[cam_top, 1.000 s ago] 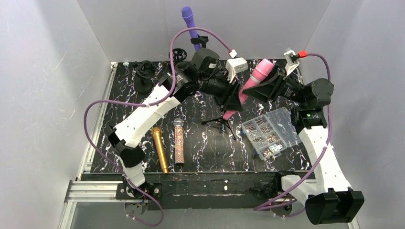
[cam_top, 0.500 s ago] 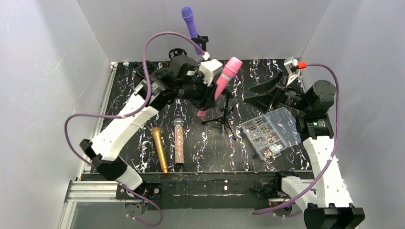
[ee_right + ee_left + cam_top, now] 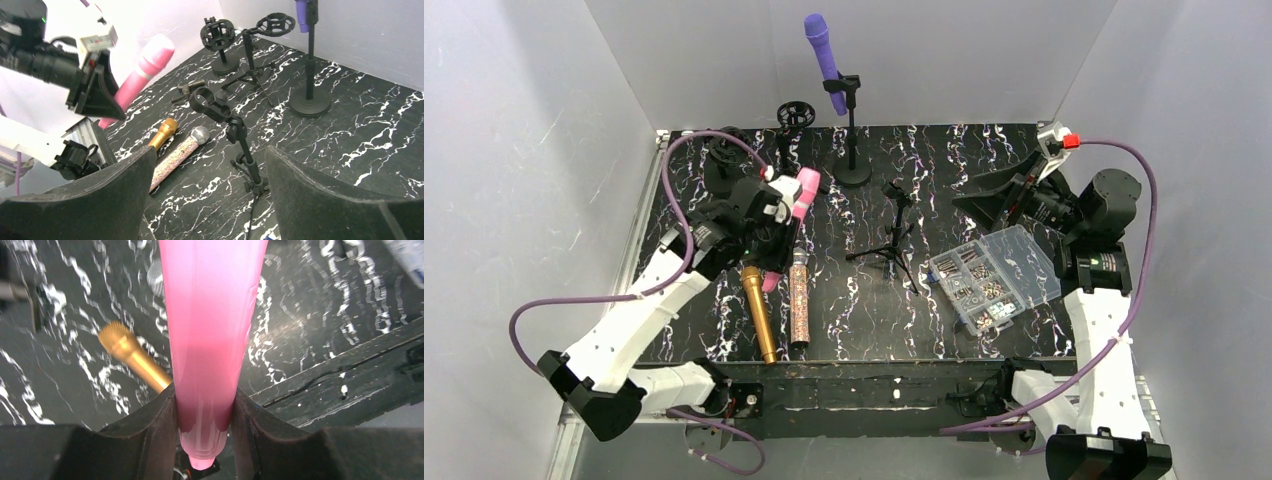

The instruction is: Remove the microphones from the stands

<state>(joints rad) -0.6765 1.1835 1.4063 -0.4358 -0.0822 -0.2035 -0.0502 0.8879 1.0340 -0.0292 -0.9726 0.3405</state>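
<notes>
Now pink microphone off tripod stand, clip empty; left gripper clamped near handle tail, mic tilted head-up over gold microphone and glitter microphone, likely for laydown beside them; right gripper spread wide, holding nothing, right of stand, out of path.

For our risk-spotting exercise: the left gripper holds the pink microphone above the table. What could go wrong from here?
1. The left gripper clamps the pink microphone near its narrow tail end, so the head might pivot or slip.
2. It hangs over the gold microphone and glitter microphone; lowering it there could knock them rolling.
</notes>
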